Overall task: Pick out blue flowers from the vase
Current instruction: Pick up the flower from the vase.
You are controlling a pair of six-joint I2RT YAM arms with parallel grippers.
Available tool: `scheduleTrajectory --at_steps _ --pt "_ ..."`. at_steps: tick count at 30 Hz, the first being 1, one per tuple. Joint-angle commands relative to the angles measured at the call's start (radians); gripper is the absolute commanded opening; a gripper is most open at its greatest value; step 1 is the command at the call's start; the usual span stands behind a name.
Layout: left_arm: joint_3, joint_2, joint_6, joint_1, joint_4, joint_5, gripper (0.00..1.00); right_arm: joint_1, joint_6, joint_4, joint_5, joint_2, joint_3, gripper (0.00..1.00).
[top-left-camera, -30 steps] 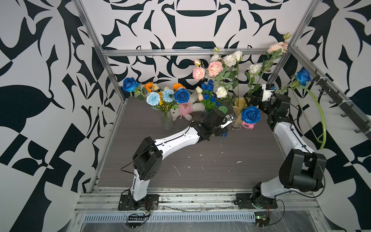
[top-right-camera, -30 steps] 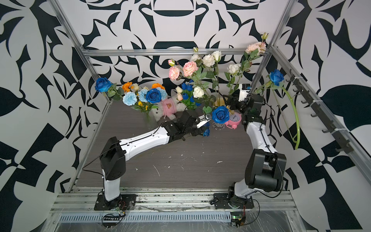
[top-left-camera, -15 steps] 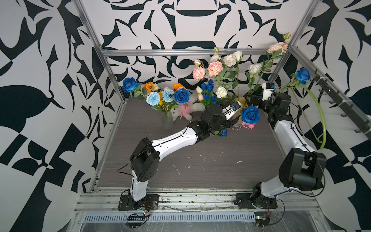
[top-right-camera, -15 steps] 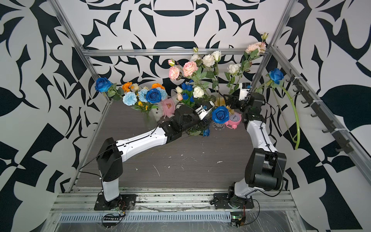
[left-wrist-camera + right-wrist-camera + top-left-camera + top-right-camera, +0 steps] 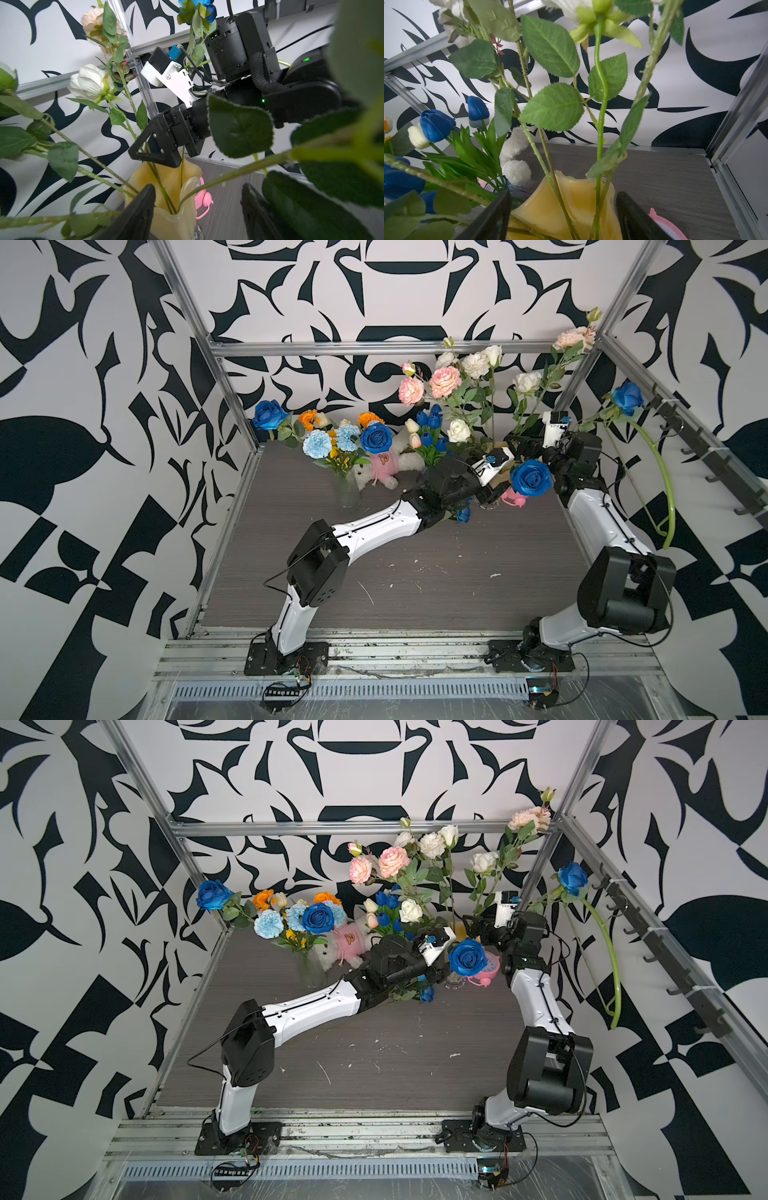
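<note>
Both arms meet at the yellow vase, about 1 o'clock on the worktop. The left end effector is released, jaws spread either side of the vase mouth. A thick leafy stem leaning out of the vase crosses between them, likely the front blue rose's, so this reads as lining up a low stem grasp. The right end effector is also released and straddles the same vase from the opposite side, probably to steady it. Neither grips anything.

Counts — large blue roses, 4:
- the front one
- the middle blue rose, above the clear vase at 11 o'clock
- the corner blue rose at 10 o'clock
- the wall blue rose at 2 o'clock, stem arcing down outside any vase

Other blue flowers:
- pale-blue carnations: 3
- blue tulips: a cluster at 12 o'clock — count unclear
- small blue head: 1, low beside the left arm
</note>
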State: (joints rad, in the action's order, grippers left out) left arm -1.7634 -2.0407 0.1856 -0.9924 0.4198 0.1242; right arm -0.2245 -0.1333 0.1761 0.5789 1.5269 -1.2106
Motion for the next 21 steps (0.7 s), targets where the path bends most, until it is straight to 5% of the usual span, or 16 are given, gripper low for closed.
scheduleTrajectory --at_steps 1,5,10,15,19,21 --pt "-0.055 -0.035 -0.033 0.000 0.076 0.041 0.65 0.005 -0.015 0.023 0.004 -0.011 -0.046 0.78" --pt "-0.094 -0.066 -0.042 0.000 0.129 0.053 0.38 0.006 -0.009 0.016 0.006 -0.014 -0.047 0.78" --pt "-0.149 -0.095 -0.054 0.000 0.134 0.085 0.36 0.005 -0.012 0.023 0.006 -0.014 -0.038 0.78" --pt "-0.188 -0.108 -0.049 0.000 0.134 0.087 0.22 0.005 -0.017 0.028 0.009 -0.012 -0.038 0.78" --pt "-0.239 -0.123 -0.036 0.001 0.112 0.089 0.01 0.006 -0.018 0.029 0.010 -0.014 -0.038 0.78" --pt "-0.257 -0.123 -0.031 0.002 0.100 0.089 0.00 0.005 -0.015 0.029 0.008 -0.015 -0.035 0.78"
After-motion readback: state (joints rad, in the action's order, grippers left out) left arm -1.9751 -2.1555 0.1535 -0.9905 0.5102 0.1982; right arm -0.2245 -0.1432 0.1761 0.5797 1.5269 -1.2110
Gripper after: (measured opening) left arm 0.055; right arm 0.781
